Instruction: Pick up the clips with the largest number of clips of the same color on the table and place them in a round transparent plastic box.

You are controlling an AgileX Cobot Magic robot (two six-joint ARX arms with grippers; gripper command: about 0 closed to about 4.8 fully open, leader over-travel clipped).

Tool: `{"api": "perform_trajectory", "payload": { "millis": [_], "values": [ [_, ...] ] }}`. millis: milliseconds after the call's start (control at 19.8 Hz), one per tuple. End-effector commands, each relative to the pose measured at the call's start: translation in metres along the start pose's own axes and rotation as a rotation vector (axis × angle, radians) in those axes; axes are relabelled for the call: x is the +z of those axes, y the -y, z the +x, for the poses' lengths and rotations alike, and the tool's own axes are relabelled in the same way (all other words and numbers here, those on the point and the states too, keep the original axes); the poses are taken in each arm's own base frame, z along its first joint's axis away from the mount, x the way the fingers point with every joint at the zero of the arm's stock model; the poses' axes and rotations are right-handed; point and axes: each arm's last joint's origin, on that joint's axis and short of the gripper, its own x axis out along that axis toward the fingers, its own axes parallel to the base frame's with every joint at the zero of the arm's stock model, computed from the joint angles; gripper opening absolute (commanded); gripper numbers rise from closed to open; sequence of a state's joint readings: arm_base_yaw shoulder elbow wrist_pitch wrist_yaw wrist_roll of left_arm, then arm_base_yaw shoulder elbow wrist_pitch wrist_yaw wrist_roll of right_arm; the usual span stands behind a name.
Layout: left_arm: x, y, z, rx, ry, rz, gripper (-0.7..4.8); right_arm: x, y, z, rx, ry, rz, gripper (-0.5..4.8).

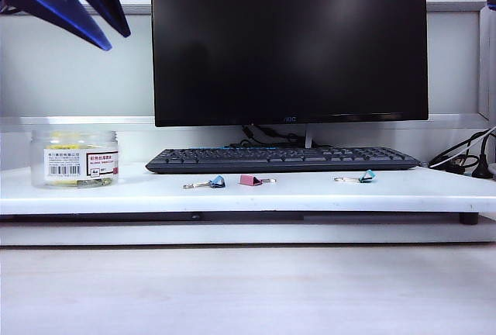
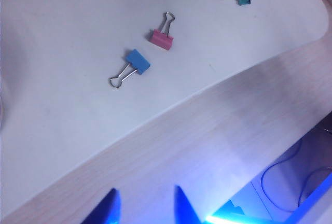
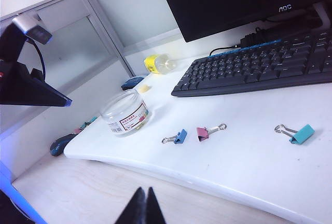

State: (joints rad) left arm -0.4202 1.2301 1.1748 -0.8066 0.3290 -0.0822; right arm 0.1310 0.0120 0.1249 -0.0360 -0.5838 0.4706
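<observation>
You are seeing no yellow clips lying on the counter (image 1: 325, 191), only yellow inside the round transparent plastic box (image 1: 75, 159) at its left end, so the job is looking done, the left pincer (image 2: 145, 206) hanging part-open and empty above that end, the right pincer (image 3: 144, 207) sitting closed, empty, off the front edge.

On the white shelf (image 1: 310, 193) lie three binder clips — one blue clip, one pink clip (image 1: 250, 180) and one teal clip. One round transparent plastic box (image 1: 75, 158), one keyboard (image 1: 281, 159), one monitor (image 1: 288, 40) — and two grippers, the left gripper (image 2: 145, 206) and the right gripper (image 3: 143, 208).

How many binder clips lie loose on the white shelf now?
3: a blue clip, a pink clip beside it, a teal clip further right. Yellow ones in the round transparent plastic box can't be counted.
</observation>
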Motion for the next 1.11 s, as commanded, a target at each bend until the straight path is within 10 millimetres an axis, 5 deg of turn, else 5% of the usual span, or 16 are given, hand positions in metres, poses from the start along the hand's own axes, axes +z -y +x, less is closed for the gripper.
{"api": "perform_trajectory", "payload": {
  "millis": [51,303,354,607,859,1112],
  "values": [
    [-0.001,0.002,-0.006,0.004,0.008,0.027,1.43,0.002,-0.001,0.000,0.004,0.012,-0.008,-0.05],
    [-0.012,0.013,-0.058,0.194,0.196,0.066,1.43,0.002,-0.001,0.000,0.004,0.013,-0.008,-0.06],
    [-0.026,0.019,-0.087,0.291,0.280,0.067,1.43,0.002,-0.001,0.000,0.004,0.013,-0.008,-0.05],
    [-0.064,0.028,-0.132,0.367,0.359,0.030,1.43,0.002,-0.001,0.000,0.004,0.013,-0.008,-0.06],
    [-0.125,0.026,-0.153,0.467,0.465,-0.064,1.43,0.002,-0.001,0.000,0.004,0.012,-0.008,-0.06],
    [-0.168,0.020,-0.145,0.440,0.521,-0.095,1.43,0.002,-0.001,0.000,0.005,0.012,-0.008,-0.06]
  ]
}}
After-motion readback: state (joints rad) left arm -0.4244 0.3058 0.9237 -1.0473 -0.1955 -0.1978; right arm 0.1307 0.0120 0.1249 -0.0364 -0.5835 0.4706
